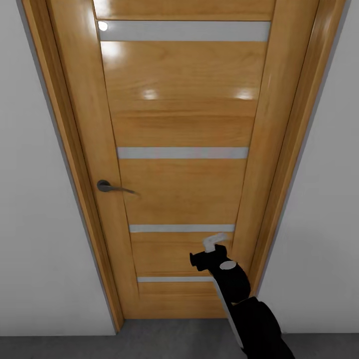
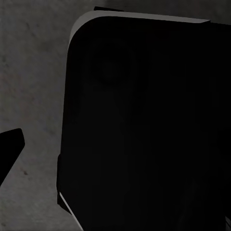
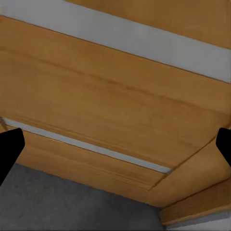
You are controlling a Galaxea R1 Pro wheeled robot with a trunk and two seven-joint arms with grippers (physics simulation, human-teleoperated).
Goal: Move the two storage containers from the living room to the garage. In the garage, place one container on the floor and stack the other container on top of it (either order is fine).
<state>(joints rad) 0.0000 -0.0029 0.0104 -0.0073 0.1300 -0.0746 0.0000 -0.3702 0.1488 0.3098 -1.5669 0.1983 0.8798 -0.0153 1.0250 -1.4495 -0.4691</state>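
The two storage containers are out of view. I face a closed wooden door (image 1: 182, 124) with pale glass strips and a dark lever handle (image 1: 107, 187) on its left side. My right gripper (image 1: 212, 249) is raised close to the door's lower panels, right of centre. In the right wrist view its two black fingertips (image 3: 9, 149) sit far apart at the frame's edges, open and empty, with the door panel between them. One black fingertip (image 2: 9, 149) of my left gripper shows over dark grey floor, beside my own black body (image 2: 144, 125).
The wooden door frame (image 1: 75, 164) runs up both sides, with pale grey wall (image 1: 30, 199) left and right of it. A strip of dark grey floor (image 1: 60, 346) lies at the door's foot.
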